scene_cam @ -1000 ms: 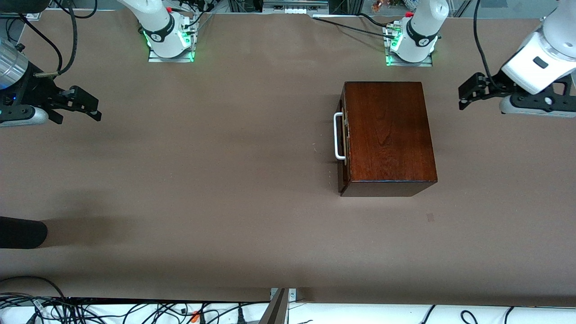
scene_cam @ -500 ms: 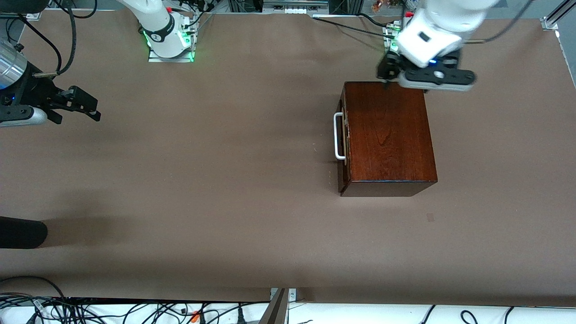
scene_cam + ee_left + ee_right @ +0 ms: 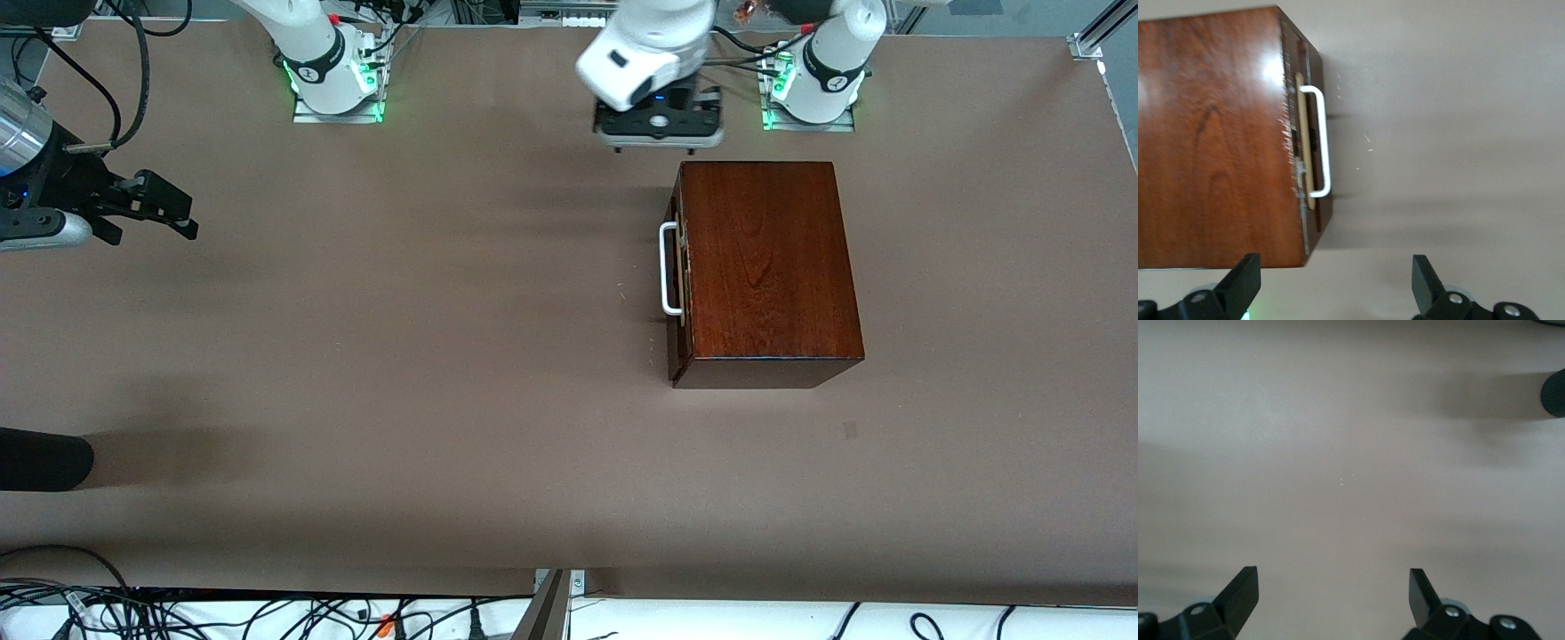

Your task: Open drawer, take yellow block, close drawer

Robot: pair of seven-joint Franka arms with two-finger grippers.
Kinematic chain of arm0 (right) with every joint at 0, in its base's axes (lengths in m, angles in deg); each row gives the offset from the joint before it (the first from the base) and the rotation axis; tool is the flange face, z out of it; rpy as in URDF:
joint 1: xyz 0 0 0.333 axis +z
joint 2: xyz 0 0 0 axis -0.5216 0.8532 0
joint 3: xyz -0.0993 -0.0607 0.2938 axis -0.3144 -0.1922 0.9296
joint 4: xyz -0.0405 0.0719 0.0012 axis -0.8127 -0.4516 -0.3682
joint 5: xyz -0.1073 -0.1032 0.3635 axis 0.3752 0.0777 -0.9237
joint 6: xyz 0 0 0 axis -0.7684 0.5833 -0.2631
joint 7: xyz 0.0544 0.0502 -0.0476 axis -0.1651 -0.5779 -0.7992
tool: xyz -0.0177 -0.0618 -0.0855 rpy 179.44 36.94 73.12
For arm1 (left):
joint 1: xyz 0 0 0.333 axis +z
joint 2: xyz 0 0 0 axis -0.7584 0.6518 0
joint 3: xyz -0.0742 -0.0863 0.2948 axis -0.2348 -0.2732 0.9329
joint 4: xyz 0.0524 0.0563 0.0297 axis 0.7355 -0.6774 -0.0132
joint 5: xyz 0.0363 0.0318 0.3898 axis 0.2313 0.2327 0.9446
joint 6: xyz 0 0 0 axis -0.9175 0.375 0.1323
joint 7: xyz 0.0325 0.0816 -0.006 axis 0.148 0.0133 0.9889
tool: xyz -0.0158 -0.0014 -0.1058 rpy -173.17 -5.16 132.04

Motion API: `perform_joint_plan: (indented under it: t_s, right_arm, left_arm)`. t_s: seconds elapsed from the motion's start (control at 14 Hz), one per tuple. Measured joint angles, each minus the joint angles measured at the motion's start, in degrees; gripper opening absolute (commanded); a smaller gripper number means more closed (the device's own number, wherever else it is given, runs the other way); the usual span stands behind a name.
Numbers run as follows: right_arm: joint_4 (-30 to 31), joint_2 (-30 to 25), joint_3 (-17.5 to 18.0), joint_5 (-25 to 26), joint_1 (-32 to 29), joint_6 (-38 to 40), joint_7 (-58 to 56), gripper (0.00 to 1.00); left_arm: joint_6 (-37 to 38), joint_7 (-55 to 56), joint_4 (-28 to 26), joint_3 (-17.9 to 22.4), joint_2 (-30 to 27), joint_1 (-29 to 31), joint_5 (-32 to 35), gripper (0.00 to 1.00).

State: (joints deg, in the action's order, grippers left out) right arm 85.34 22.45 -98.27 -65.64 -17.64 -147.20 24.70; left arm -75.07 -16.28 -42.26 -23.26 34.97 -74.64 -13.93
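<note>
The dark reddish-brown wooden box [image 3: 769, 267] stands toward the left arm's end of the table. Its drawer [image 3: 679, 267] is pushed in, and the white bar handle [image 3: 667, 269] faces the right arm's end. In the left wrist view the box [image 3: 1211, 133] and handle [image 3: 1323, 140] show ahead of my left gripper [image 3: 1335, 287], which is open and empty. That left gripper [image 3: 659, 142] hangs over the table just off the box's corner nearest the bases, on the handle side. My right gripper [image 3: 158, 222] waits open at the right arm's end, over bare table [image 3: 1331, 600]. The yellow block is hidden.
A black rounded object [image 3: 44, 458] juts in at the table's edge at the right arm's end, and it also shows in the right wrist view [image 3: 1555, 393]. Cables [image 3: 267, 613] run along the edge nearest the camera. The arm bases [image 3: 333, 84] [image 3: 813, 89] stand at the top.
My left arm has swung from the left arm's end of the table, over the box's edge nearest the bases, to the handle-side corner. The right arm and the box have not moved.
</note>
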Motion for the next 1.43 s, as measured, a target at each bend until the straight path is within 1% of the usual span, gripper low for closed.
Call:
perform_joint_plan:
  t_s: [0.14, 0.29, 0.5, 0.64, 0.86, 1.0, 1.14, 1.43]
  right_arm:
    - [0.00, 0.00, 0.00, 0.00, 0.00, 0.00, 0.00, 1.00]
    - [-0.01, 0.00, 0.00, 0.00, 0.00, 0.00, 0.00, 1.00]
    - [-0.01, 0.00, 0.00, 0.00, 0.00, 0.00, 0.00, 1.00]
    - [-0.01, 0.00, 0.00, 0.00, 0.00, 0.00, 0.00, 1.00]
    - [-0.02, 0.00, 0.00, 0.00, 0.00, 0.00, 0.00, 1.00]
    - [-0.02, 0.00, 0.00, 0.00, 0.00, 0.00, 0.00, 1.00]
    - [-0.02, 0.00, 0.00, 0.00, 0.00, 0.00, 0.00, 1.00]
    - [-0.02, 0.00, 0.00, 0.00, 0.00, 0.00, 0.00, 1.00]
  left_arm:
    - [-1.81, 1.36, 0.44, -0.01, 2.62, -1.38, 1.54, 1.00]
    - [-4.00, 1.55, 0.18, 0.41, 4.75, -1.26, 2.67, 1.00]
    - [-6.99, 1.66, -1.17, 0.63, 8.47, -1.15, 6.30, 1.00]
    - [-10.87, 1.75, -4.50, 0.64, 9.97, -0.98, 8.37, 1.00]
    - [-16.75, 1.98, -10.75, 0.96, 10.46, -0.39, 11.44, 1.00]
    - [-19.57, 2.01, -13.68, 1.36, 10.65, 0.32, 12.35, 1.00]
    - [-20.45, 2.01, -15.01, 1.46, 11.40, 1.05, 13.41, 1.00]
    - [-22.09, 5.03, -15.25, 1.48, 14.55, 1.45, 16.78, 1.00]
